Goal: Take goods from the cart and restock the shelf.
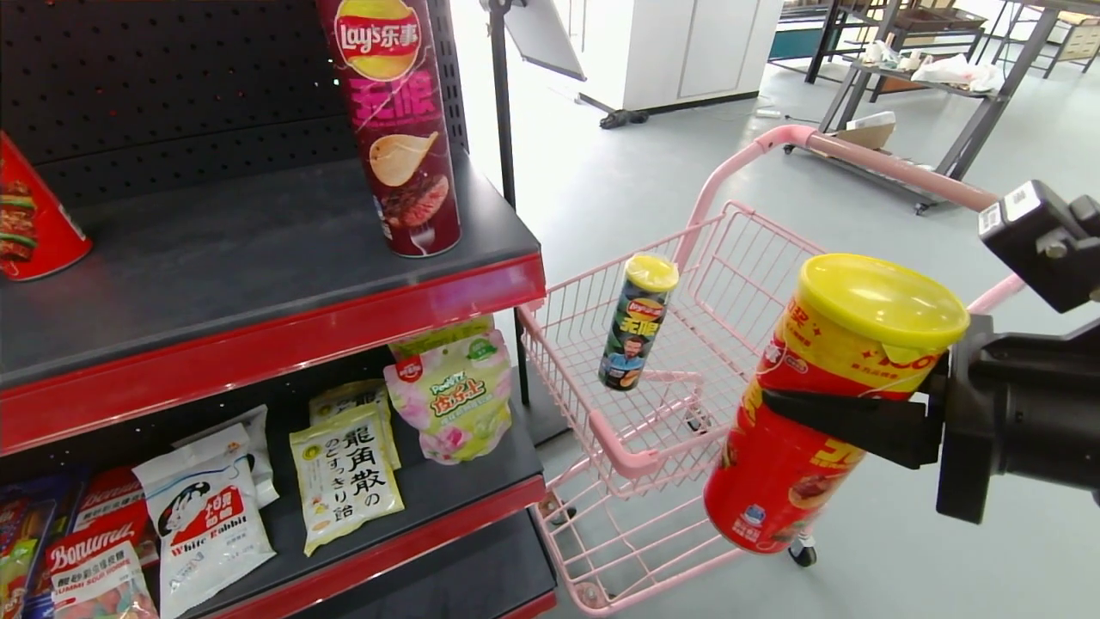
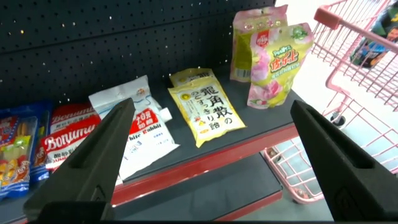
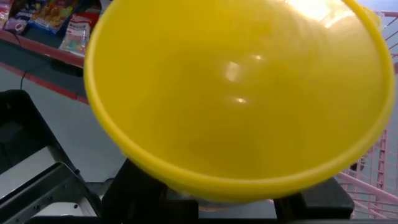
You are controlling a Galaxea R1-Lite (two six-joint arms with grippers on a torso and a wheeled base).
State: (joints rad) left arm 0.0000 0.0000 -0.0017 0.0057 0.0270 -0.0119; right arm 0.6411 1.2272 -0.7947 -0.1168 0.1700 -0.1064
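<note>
Nearest you, on the right: R gripper (image 1: 825,404) is clamped round the red can (image 1: 786,490), one finger across the front of its upper body, just under the yellow lid (image 1: 881,297). The can hangs tilted, top leaning right, and looks lifted out of the cart (image 1: 756,223), not resting on anything. From the right wrist cam that lid (image 3: 236,93) sits right up against the lens, so no help there for aiming.

L gripper (image 2: 205,174) is spread wide w/ nothing in it, hanging in front of the lower shelf (image 2: 205,158), where the snack bags (image 2: 205,109) lie.

Further out, one green-black can (image 1: 638,322) stands upright in the cart's upper basket; I see no other goods in there.

Far left: upper shelf (image 1: 258,258) carries a tall purple can (image 1: 400,129) near its right end and a red pack (image 1: 30,215) at the left edge, w/ bare board btw them.

My read on progress: pick step done for this can, placing step not yet done. You've got to carry it left and up, straighten it, and set it on the bare board beside the purple can. After that, one more trip for the green-black can, so approx half the visible job is left.
</note>
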